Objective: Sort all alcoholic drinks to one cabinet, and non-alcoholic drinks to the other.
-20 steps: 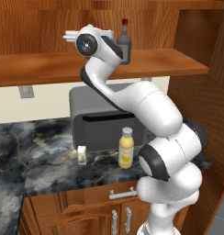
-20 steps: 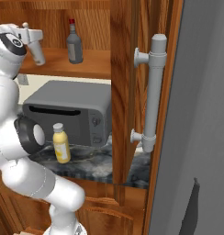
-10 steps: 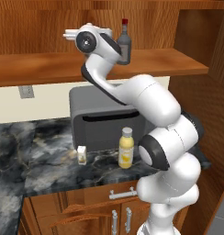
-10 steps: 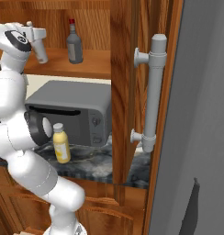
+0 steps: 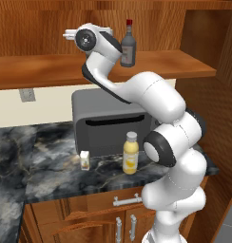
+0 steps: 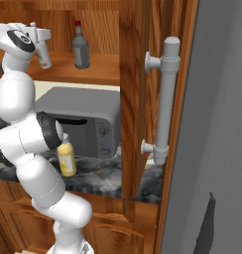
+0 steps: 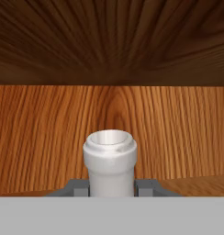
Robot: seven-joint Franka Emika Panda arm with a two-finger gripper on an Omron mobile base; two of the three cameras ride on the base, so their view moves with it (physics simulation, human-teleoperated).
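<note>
While my gripper (image 7: 112,186) stays clenched on the white bottle (image 7: 109,161), I've swung it further over the shelf (image 5: 51,66), at nine o'clock from the dark bottle (image 5: 128,49); set-down's close.

Dark bottle (image 5: 128,46) stands on reddish shelf board (image 5: 51,66).

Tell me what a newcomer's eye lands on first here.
The white arm reaching up to the reddish-brown wall cabinet, its tool shut on the neck of a slim white bottle. A dark bottle with red cap stands on that shelf to the arm's right. Below, a yellow juice bottle and a small cream carton stand on the marble counter before the grey microwave.
</note>
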